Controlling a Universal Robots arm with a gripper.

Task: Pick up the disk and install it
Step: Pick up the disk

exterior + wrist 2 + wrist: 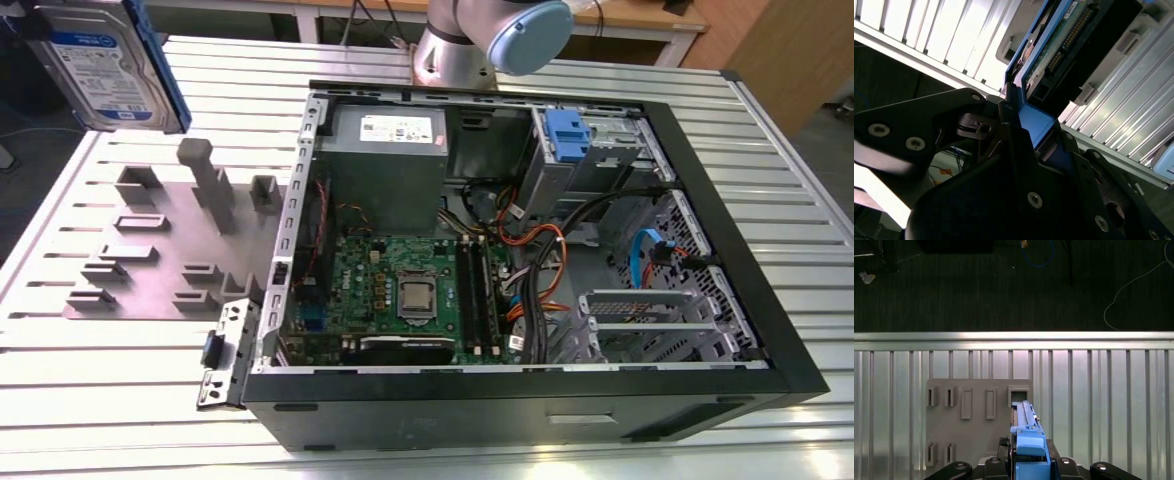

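Observation:
The disk [96,62], a silver drive with a white-and-blue label in a blue carrier bracket, hangs in the air at the far corner on the exterior view's left, above the grey fixture plate [147,290]. In the first wrist view the disk [1026,432] is edge-on, and my gripper [1029,465] is shut on its blue bracket over the fixture plate [979,440]. In the second wrist view the black fingers [1009,130] clamp the bracket end of the disk [1054,55], whose connector side faces the camera.
An open black computer case [747,330] lies on the slatted metal table [134,400], with motherboard [400,290], power supply [384,150], cables and a drive bay holding a blue bracket [567,135]. The arm's base [467,45] stands behind the case. The fixture plate carries upright pegs [200,170].

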